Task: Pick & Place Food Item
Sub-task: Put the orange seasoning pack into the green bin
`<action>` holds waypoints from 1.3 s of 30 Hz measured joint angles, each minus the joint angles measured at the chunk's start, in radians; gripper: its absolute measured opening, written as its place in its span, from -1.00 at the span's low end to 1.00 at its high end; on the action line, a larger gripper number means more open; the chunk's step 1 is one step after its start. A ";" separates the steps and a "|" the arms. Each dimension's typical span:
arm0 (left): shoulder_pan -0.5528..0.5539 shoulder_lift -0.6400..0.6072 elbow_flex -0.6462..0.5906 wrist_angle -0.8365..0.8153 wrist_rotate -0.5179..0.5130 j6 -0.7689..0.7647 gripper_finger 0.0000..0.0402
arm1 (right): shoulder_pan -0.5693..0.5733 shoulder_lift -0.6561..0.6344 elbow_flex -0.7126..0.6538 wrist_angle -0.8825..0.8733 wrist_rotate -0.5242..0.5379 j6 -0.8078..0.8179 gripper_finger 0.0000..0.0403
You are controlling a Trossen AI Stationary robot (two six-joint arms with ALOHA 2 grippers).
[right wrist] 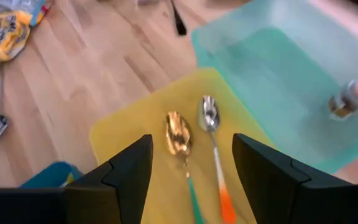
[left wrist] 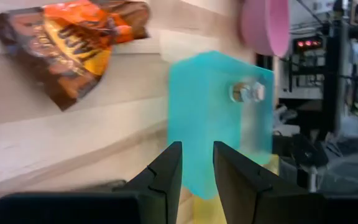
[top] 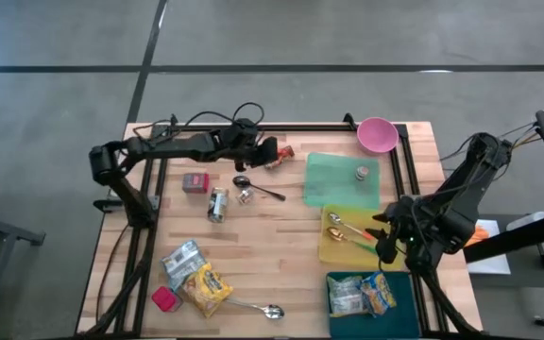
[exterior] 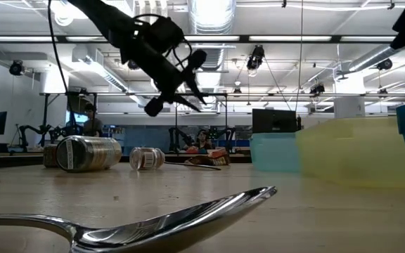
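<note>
Counter (top: pixel 281 236) of pale wood. Right tool (right wrist: pixel 191 146) above yellow tray (right wrist: pixel 145 121) by right edge, jaws apart, empty. Left tool (left wrist: pixel 196 152) near far edge, narrowly apart, empty, just beside orange-brown snack packet (left wrist: pixel 73 43). Probably light, crinkly, slippery; best pinched at a flat crimped end.

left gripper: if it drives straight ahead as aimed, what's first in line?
Probably the green tray. The left gripper, jaws slightly apart, points at its near wall. The orange snack bag sits off to one side, out of line. The gripper is well above the table, so it might pass over the rim.
</note>
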 joint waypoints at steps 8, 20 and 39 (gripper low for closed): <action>0.012 0.064 0.000 -0.018 -0.031 -0.042 -0.51 | -0.005 0.061 0.082 -0.101 0.061 -0.002 0.08; 0.012 0.068 -0.003 -0.147 -0.072 0.014 -0.51 | -0.162 0.063 0.224 -0.113 0.064 -0.278 0.08; 0.014 0.173 -0.004 -0.096 -0.050 0.004 -0.51 | -0.203 0.079 0.258 -0.059 0.063 -0.385 0.08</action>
